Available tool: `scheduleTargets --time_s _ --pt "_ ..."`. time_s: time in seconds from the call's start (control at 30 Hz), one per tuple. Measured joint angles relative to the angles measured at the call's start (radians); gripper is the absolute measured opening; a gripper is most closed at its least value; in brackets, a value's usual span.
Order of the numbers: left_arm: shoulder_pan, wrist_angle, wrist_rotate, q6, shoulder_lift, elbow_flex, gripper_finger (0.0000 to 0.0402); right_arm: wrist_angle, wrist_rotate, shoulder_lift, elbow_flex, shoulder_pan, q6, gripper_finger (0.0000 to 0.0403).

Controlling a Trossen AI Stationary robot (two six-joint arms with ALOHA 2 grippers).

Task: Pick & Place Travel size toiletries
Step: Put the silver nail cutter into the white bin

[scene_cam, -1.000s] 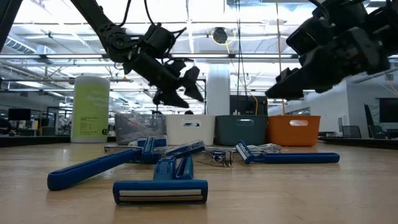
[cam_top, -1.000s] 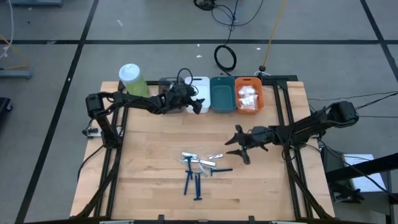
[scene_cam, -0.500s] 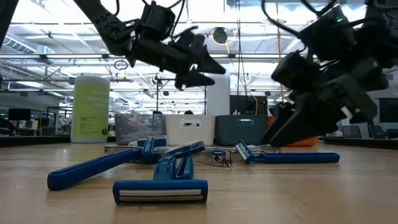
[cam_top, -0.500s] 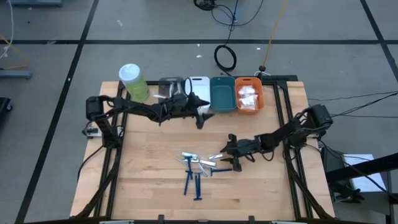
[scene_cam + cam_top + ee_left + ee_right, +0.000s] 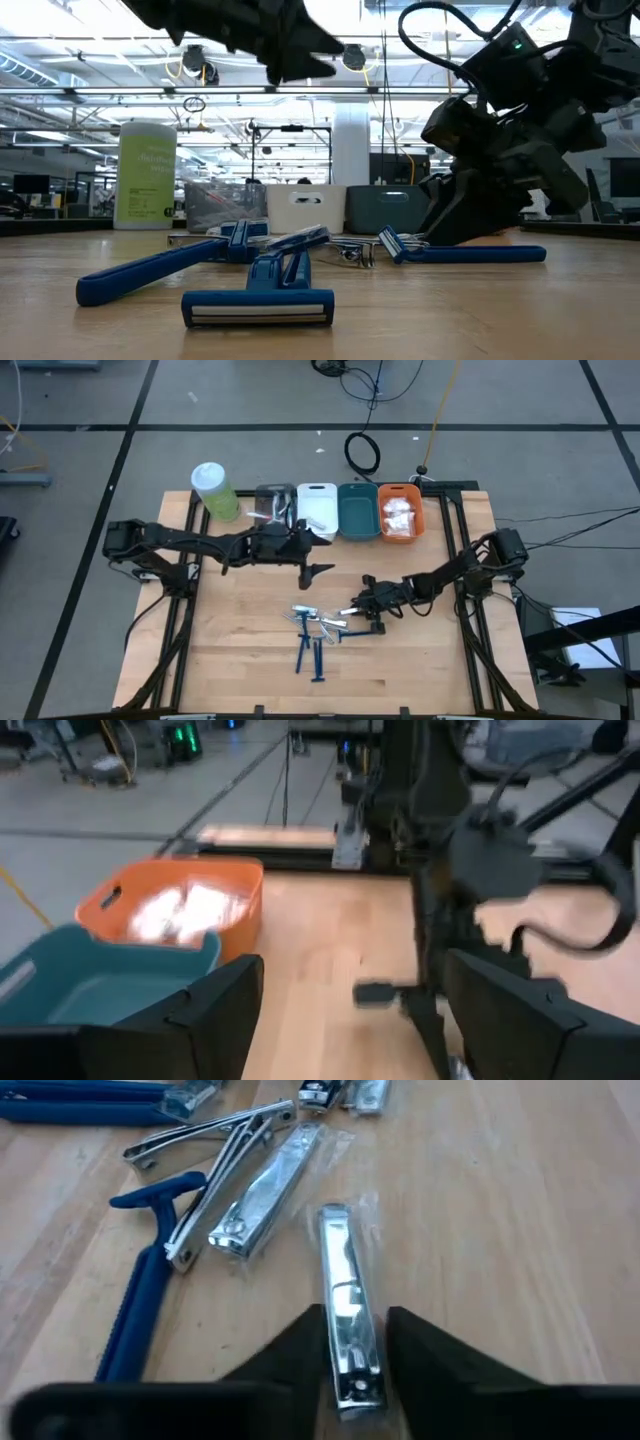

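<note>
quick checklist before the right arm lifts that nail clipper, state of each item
1. Right gripper straddles the wrapped nail clipper: ok.
2. Fingers closed firmly on it: not yet.
3. Clipper apart from the neighbouring clipper and blue razor: ok.
4. Left gripper out of the way, open above the table near the bins: ok.
5. Which bin takes clippers: cannot tell; the orange bin holds white pouches, the teal bin looks empty.

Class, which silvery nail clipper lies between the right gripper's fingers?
The lone wrapped nail clipper between the right gripper fingers, apart from the others clustered beside the blue razor.
</note>
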Motion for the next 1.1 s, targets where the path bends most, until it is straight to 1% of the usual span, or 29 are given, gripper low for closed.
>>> scheduleTargets --time_s 0.07,0.2,0.3,0.37,0.5,0.57,0.67,0.77,0.87,0.97,1.1 --pt "-0.009 -0.028 -0.003 0.000 -0.016 -0.001 0.0307 0.004 -0.021 0.000 -0.001 -0.006 0.000 0.0047" --pt "-0.020 -0.022 -0.002 0.000 -0.019 -0.001 0.0306 -0.023 -0.049 -0.041 -0.003 -0.019 -0.011 0.0044" --pt "-0.019 -0.031 -0.002 0.000 -0.018 -0.001 0.0303 -0.079 -0.047 -0.142 -0.009 -0.018 -0.068 0.0044" --pt "-0.019 -0.029 -0.002 -0.001 -0.018 -0.001 0.0300 -0.086 -0.024 -0.235 -0.007 -0.018 -0.114 0.0044" --pt "-0.019 -0.012 -0.002 -0.003 -0.018 -0.001 0.0300 -0.060 0.107 -0.416 -0.016 -0.018 -0.222 0.0044" --pt "-0.019 -0.009 -0.002 -0.003 -0.018 -0.001 0.0303 0.036 0.157 -0.475 -0.032 -0.024 -0.290 0.0044" --pt "-0.022 0.012 -0.002 -0.011 -0.017 -0.001 0.0308 0.291 0.167 -0.508 -0.068 -0.033 -0.343 0.0044" --pt "-0.035 0.084 -0.002 -0.027 -0.004 -0.001 0.0310 0.529 0.145 -0.482 -0.115 -0.033 -0.371 0.0044" --pt "-0.056 0.199 0.005 -0.030 0.039 -0.001 0.0307 0.702 0.143 -0.439 -0.142 -0.033 -0.380 0.0044" --pt "-0.072 0.346 0.008 -0.029 0.101 -0.001 0.0303 0.790 0.144 -0.401 -0.152 -0.033 -0.369 0.0044" --pt "-0.083 0.513 0.008 -0.003 0.181 -0.001 0.0298 0.819 0.144 -0.377 -0.152 -0.033 -0.367 0.0044"
